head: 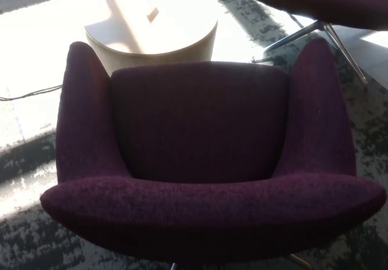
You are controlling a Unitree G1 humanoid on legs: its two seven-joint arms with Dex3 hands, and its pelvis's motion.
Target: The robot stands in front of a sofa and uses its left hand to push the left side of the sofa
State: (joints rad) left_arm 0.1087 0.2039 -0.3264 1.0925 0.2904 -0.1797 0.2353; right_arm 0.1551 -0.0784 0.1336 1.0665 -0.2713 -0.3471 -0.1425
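A dark purple sofa chair fills most of the head view, seen from behind and above. Its thick backrest runs across the bottom of the picture. Its left armrest rises at picture left and its right armrest at picture right, with the seat cushion between them. Neither of my hands nor any part of my arms shows.
A round pale wooden table stands just beyond the chair. A second purple chair on metal legs sits at the top right. A thin black cable lies on the sunlit patterned carpet at left.
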